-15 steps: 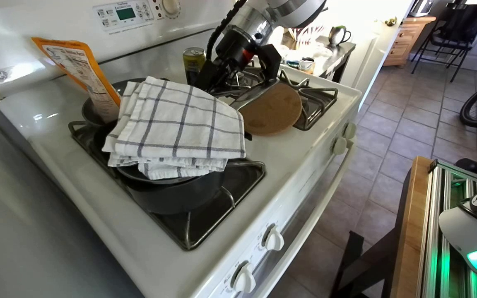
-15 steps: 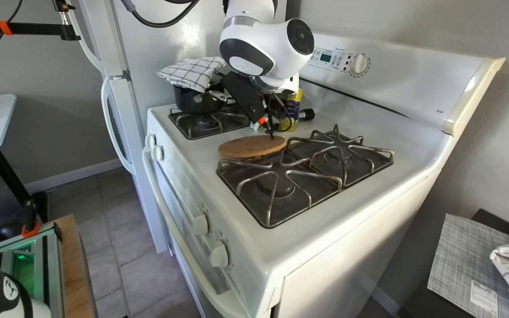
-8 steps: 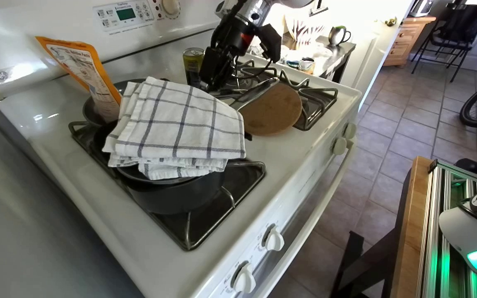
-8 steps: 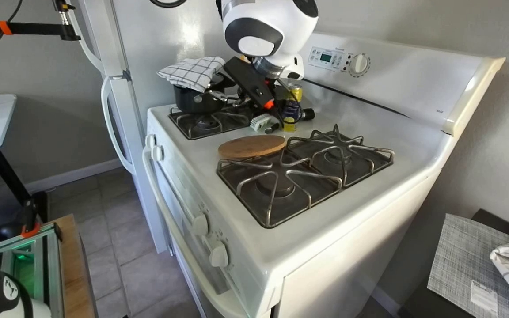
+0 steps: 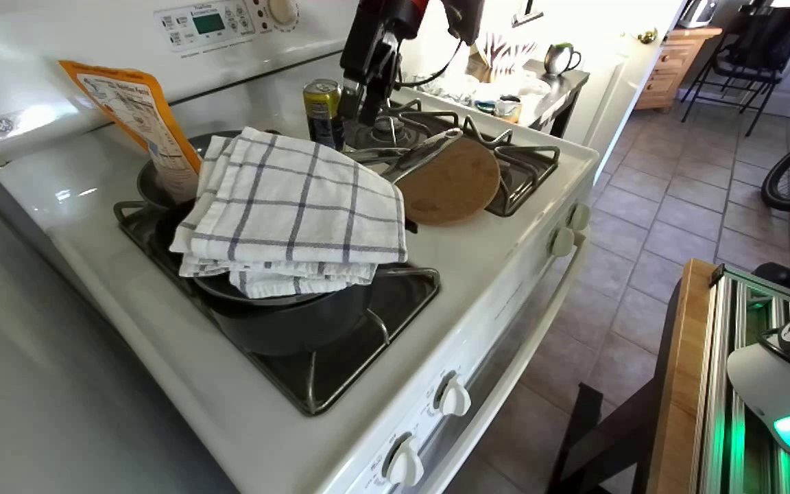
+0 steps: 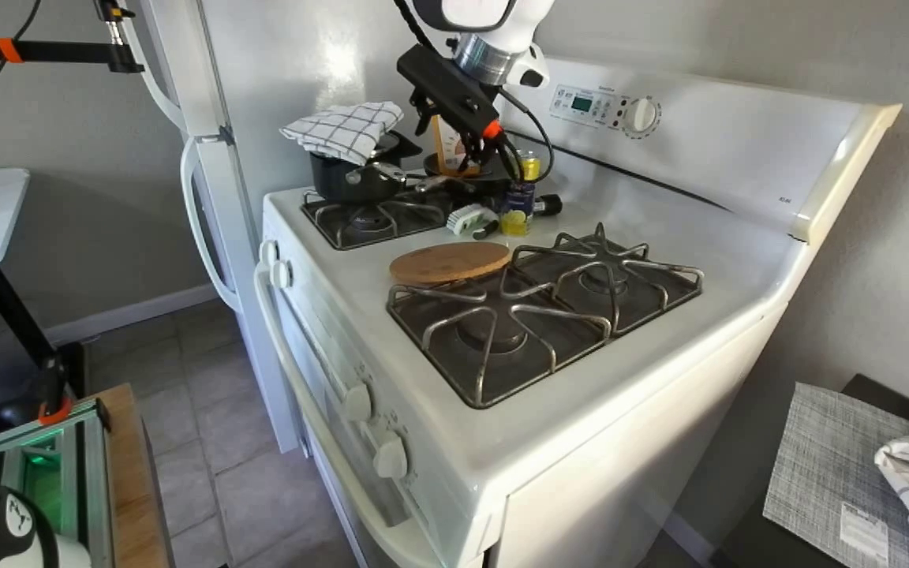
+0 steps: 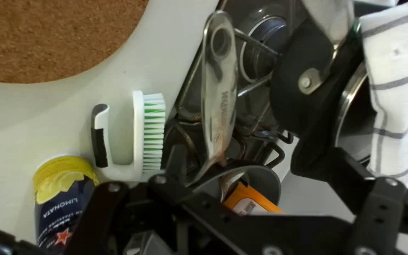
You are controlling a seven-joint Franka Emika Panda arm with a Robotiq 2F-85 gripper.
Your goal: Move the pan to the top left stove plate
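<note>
The small dark pan [image 5: 151, 189] stands over the top left stove plate [image 5: 123, 206], which it mostly covers; whether it sits flat cannot be told. An orange-edged packet [image 5: 141, 116] leans up out of it. In the wrist view the pan's inside [image 7: 266, 180] lies between and below the fingers, and its long silver handle [image 7: 221, 95] points away across the grates. My gripper [image 7: 260, 161] is open, jaws wide apart, holding nothing. In both exterior views the gripper [image 5: 364, 110] hangs above the stove, clear of the handle, close above a can [image 5: 324, 113].
A dark pot [image 5: 292, 329] under a folded checked towel [image 5: 299, 199] occupies the front left burner. Between the burner pairs lie a brush [image 6: 470, 219], the can and a brown round disc [image 6: 450, 262]. The disc overlaps the right-hand grate [image 6: 502, 315].
My gripper has risen from low beside the pan's handle to above the can, and its jaws have opened. The packet in the pan has shifted slightly.
</note>
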